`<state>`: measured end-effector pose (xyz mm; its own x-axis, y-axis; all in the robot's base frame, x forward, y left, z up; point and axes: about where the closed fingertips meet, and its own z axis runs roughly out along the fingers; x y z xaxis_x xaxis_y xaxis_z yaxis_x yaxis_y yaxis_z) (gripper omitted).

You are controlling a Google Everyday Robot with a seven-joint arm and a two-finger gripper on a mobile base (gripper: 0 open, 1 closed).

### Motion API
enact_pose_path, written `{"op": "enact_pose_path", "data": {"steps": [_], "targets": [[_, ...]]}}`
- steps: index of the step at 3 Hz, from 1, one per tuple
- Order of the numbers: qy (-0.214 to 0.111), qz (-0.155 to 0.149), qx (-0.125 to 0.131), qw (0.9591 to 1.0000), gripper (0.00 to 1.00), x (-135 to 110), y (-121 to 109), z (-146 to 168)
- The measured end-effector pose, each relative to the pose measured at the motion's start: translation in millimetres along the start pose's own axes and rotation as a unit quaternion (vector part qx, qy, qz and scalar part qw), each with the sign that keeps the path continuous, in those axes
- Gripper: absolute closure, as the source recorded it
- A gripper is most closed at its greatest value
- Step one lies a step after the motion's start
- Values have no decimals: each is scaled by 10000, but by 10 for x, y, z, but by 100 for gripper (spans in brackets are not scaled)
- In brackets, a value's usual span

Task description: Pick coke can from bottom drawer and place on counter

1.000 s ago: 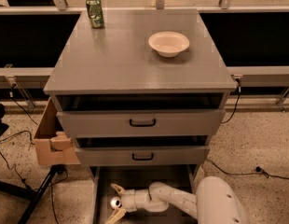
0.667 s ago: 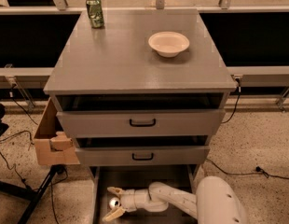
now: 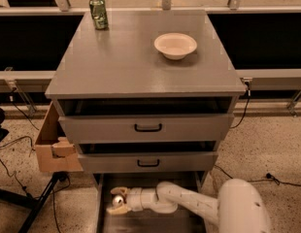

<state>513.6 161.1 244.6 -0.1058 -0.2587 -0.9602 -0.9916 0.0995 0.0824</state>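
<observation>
I see my end effector (image 3: 117,200) down low inside the open bottom drawer (image 3: 104,219), near its left wall. Its two fingers (image 3: 120,191) are apart, with a small shiny round thing (image 3: 118,200) between them. I cannot tell if that is the top of the coke can, and I see no red on it. My white arm (image 3: 189,204) reaches in from the right. Up on the grey table (image 3: 126,67) a green can (image 3: 98,13) stands at the back left, and a white bowl (image 3: 175,45) sits well apart from it on the right. A cardboard box (image 3: 53,150) hangs beside the cabinet's left side.
</observation>
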Motion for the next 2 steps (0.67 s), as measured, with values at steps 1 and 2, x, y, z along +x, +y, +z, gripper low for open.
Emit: {"op": "enact_pose_path", "data": {"steps": [1,2], "targets": [[66,-506,777,9957,95,-839,-333,-498],[-7,-737,1729,9822,100,-1880,-525,-1203]]}}
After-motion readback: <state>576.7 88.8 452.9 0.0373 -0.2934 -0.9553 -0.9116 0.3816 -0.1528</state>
